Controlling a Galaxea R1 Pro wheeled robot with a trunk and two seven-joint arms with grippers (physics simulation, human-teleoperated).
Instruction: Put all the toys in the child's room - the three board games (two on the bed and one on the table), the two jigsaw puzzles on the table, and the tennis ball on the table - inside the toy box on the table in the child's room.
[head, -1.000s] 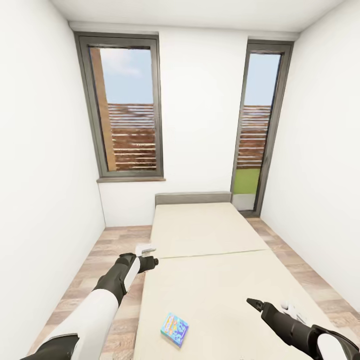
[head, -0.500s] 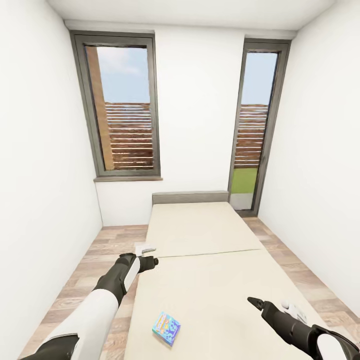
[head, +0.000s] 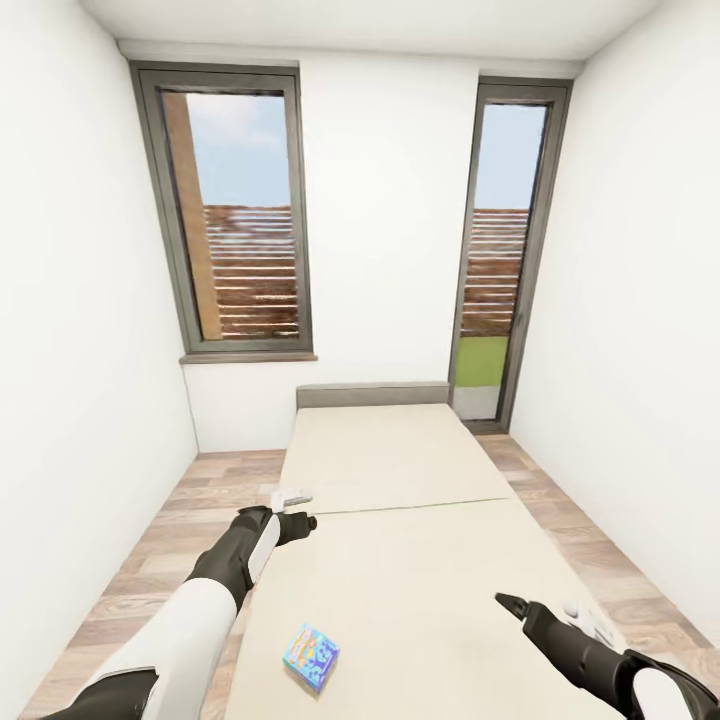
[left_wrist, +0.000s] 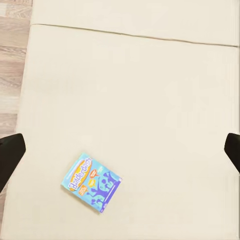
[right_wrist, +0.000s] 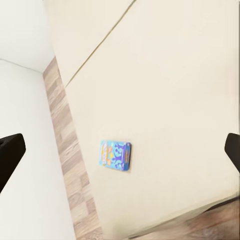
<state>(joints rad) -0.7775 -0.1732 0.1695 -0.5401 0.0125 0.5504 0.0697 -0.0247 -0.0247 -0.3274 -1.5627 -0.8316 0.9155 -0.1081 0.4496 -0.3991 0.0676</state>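
One board game (head: 311, 656), a light-blue box with an orange logo, lies flat on the cream bed (head: 400, 470) near its front left corner. The left wrist view looks down on the same box (left_wrist: 91, 181), and it appears small in the right wrist view (right_wrist: 115, 155). My left gripper (head: 300, 517) hovers over the bed's left edge, beyond the box, with its fingertips (left_wrist: 9, 152) spread wide: open and empty. My right gripper (head: 512, 605) hangs over the bed's front right part, well to the right of the box, also open and empty.
Wood-plank floor (head: 190, 510) runs down both sides of the bed between white walls. A window (head: 235, 215) and a tall glass door (head: 500, 250) are in the far wall. A grey headboard (head: 372, 394) stands at the bed's far end.
The whole picture has drifted left, so the camera has moved. Both arms hold the same pose and the board game lies where it was on the bed.
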